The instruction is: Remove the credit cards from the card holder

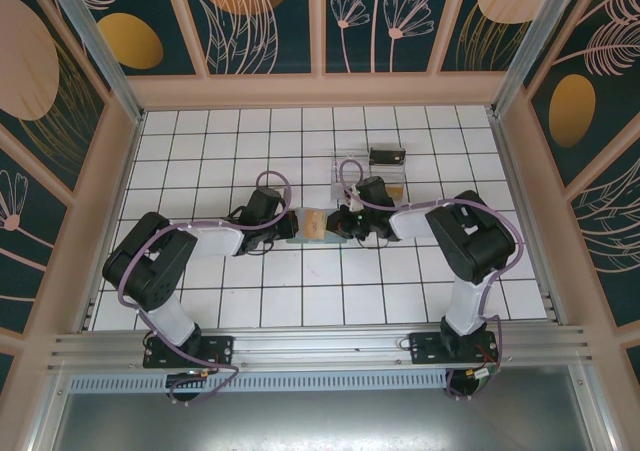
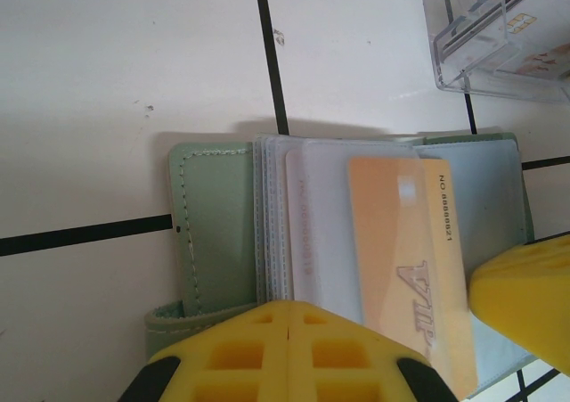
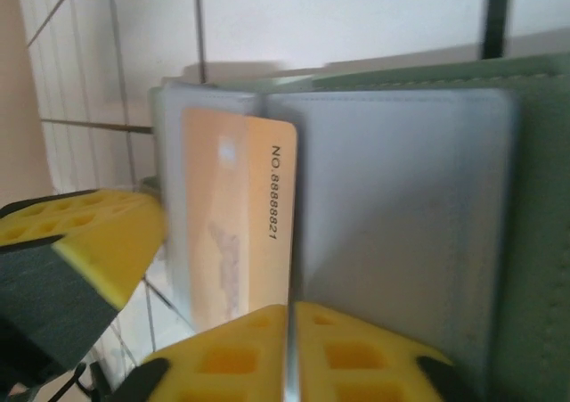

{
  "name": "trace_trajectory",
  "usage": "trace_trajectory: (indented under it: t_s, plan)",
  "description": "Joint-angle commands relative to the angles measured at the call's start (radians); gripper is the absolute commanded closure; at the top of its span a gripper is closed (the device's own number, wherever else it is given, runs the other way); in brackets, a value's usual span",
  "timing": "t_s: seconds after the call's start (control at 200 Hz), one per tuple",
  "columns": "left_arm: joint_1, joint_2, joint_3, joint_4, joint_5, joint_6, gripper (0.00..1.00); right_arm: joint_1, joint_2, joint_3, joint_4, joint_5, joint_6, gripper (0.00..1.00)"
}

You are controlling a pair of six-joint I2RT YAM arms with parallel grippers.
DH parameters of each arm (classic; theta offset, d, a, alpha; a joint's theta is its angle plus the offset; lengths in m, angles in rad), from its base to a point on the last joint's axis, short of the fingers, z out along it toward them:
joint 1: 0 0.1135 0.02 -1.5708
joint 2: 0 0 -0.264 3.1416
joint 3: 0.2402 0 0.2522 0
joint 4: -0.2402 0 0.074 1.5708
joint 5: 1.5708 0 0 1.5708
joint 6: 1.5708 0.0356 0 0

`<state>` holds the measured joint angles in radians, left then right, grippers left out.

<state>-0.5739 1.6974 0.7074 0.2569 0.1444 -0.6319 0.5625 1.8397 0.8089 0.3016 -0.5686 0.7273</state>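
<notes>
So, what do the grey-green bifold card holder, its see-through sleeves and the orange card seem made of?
Grey-green bifold card holder: probably faux leather or soft vinyl, matte, with a stitched edge. See-through sleeves: thin frosted plastic film; a card shows through. Orange card: likely stiff glossy plastic, given its glare patch and printed number.

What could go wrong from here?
1. The card sits skewed across the sleeves; the right gripper, nearly shut at its edge, may be pinching a sleeve too and drag the card holder.
2. The left gripper pins just the holder's near edge, so it could slip free and lift.
</notes>
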Motion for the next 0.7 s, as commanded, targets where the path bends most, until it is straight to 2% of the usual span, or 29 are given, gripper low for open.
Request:
trace_trajectory:
  t_s: [0.0, 0.696]
  plan:
    - [0.006, 0.042, -0.013, -0.107, -0.032, 0.009, 1.0, -0.006, -0.034, -0.025, 0.014, -0.027, -0.019, 0.82]
    - [0.006, 0.054, -0.008, -0.099, -0.014, 0.007, 1.0, 0.031, 0.056, 0.063, -0.034, 0.029, 0.012, 0.79]
